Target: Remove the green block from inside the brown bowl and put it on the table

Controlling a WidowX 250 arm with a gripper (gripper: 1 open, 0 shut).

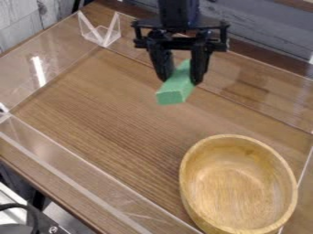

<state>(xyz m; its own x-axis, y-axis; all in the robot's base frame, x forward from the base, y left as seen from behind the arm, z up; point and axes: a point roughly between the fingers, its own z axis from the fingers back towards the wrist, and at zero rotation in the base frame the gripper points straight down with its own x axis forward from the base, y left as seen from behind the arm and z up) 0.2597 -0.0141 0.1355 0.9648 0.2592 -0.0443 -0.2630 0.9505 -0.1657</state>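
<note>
The upper part of the arm (180, 9) is cut off by the top edge. The upper end of the green block (177, 87) is hidden between the fingers (160, 62) of the end effector (178, 75). The brown bowl (196, 151) is cut at the bottom edge, so the outer wall below its near rim cannot be seen. The desk (98, 110) runs out past the right edge.
</note>
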